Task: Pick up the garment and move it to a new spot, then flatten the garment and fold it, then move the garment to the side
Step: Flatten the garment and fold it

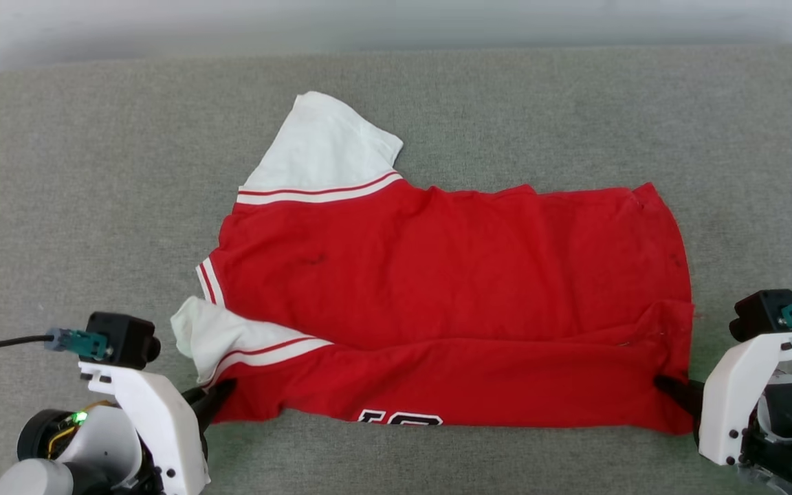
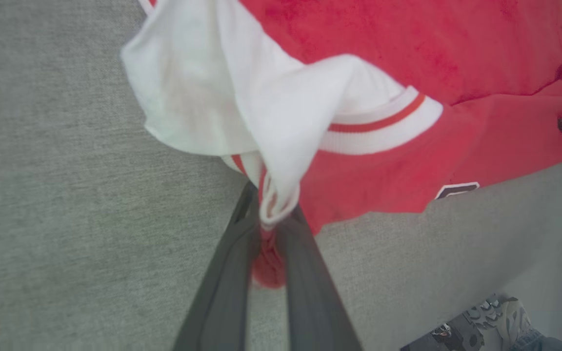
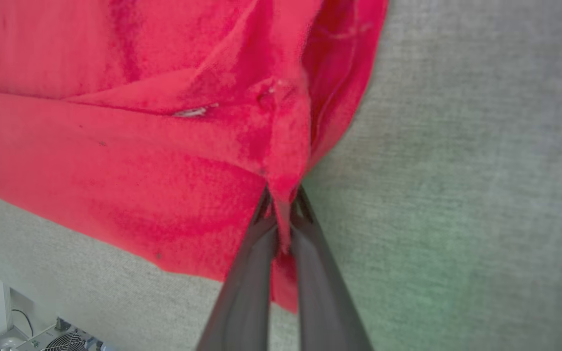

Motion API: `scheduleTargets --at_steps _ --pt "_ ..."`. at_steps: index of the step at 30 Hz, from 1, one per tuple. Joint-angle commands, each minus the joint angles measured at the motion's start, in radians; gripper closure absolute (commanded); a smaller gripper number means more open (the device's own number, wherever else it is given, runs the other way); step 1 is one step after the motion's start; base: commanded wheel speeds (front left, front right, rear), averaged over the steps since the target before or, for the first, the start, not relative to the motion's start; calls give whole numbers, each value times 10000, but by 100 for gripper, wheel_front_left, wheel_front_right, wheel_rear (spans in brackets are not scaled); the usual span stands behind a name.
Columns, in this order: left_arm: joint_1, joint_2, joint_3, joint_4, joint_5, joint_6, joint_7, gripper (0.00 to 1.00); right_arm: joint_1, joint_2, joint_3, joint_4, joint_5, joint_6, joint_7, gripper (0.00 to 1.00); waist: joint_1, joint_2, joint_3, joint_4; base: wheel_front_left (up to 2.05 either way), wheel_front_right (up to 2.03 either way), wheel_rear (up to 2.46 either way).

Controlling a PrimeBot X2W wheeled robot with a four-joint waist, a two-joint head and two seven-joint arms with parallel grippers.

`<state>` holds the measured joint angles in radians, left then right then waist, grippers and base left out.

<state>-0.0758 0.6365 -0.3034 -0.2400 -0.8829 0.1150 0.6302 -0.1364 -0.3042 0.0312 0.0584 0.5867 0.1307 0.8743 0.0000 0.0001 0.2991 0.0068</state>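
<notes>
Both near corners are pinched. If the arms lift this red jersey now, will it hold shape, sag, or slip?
Probably floppy: the garment bunches into folds where the left claw and right claw pinch it, and its white sleeve droops. Likely light, since it looks like thin cloth. It may drag rather than slide freely on the textured grey surface.

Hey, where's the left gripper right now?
The left gripper sits at the head view's lower left, shut on the near corner of the garment, just beside its crumpled white sleeve.

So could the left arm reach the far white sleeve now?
Probably not yet: the left end effector is shut on the garment's near sleeve corner. Nothing else lies between it and the far sleeve.
</notes>
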Motion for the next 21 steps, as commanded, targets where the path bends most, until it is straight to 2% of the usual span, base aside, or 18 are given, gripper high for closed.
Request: scheduleTargets --at_steps 1,13,21 --pt "148 -28 17 48 5 48 -65 100 254 118 241 175 19 -1 3 100 0 -1 -259 -83 0 0 0" --pt "1176 125 -51 -39 7 303 -105 100 745 -414 423 -710 16 -1 -226 100 0 -1 -2102 -234 0 0 0" --pt "2347 328 -4 -307 -407 679 230 100 1799 -278 7 -952 39 -1 378 100 0 -1 -2745 -253 0 0 0"
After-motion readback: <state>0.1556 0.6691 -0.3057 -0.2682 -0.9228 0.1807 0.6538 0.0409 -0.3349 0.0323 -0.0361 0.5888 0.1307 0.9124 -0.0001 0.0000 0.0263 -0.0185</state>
